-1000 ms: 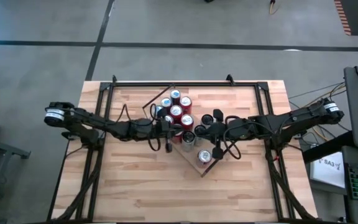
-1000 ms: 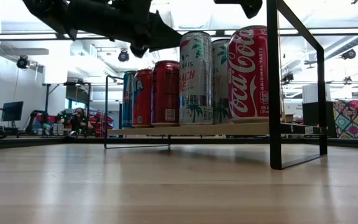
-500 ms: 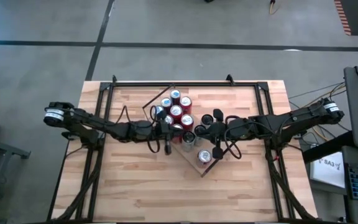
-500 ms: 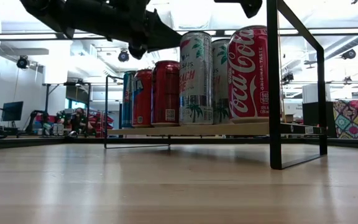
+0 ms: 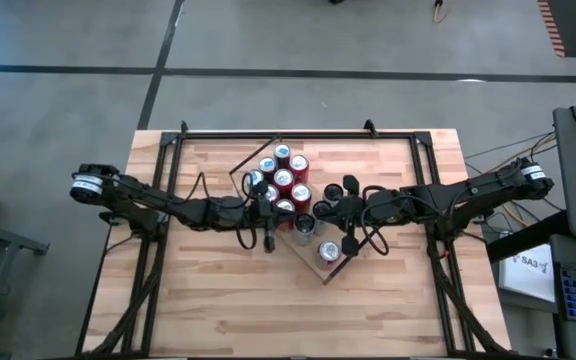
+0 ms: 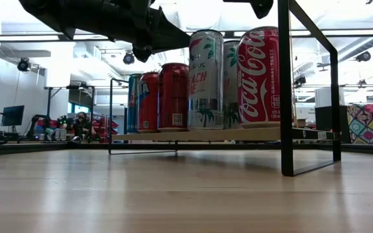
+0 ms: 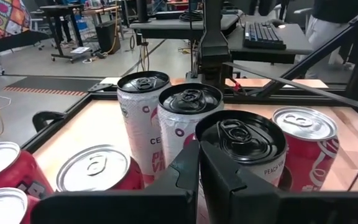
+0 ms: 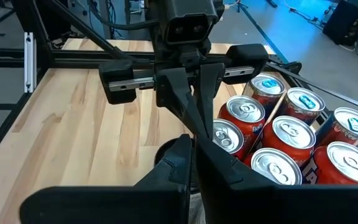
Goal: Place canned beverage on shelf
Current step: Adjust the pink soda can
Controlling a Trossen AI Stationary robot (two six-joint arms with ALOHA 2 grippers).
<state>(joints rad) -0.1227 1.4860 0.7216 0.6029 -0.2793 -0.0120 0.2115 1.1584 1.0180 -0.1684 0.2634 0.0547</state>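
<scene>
The shelf (image 6: 173, 136) is a light-wood board standing on the tabletop, with several upright cans on it: red ones (image 8: 291, 134), white ones (image 7: 143, 102) and a Coca-Cola can (image 6: 259, 76). A white peach-flavour can with a black top (image 7: 241, 138) stands near the shelf's middle (image 6: 206, 81). My left gripper (image 7: 199, 163) is shut, level with that can's top, coming from the table's left (image 5: 288, 213). My right gripper (image 8: 191, 155) is shut and hangs higher, opposite the left one (image 5: 316, 211), above the cans. My left gripper meets the peach can's upper side wall (image 7: 219, 163), just under the rim, with its shut fingertips. The fingers come nearly level from the table's left. The can stands upright with its base on the shelf.
A black metal frame (image 6: 283, 84) rises around the table's edges and stands close to the shelf's right corner. Bare tabletop planks (image 5: 218, 300) lie toward the near edge and on the left. Desks and equipment fill the room beyond.
The peach can has shifted a little toward the table's right on the shelf, and its label has turned slightly. It has stayed upright. My left gripper has followed it, still shut.
</scene>
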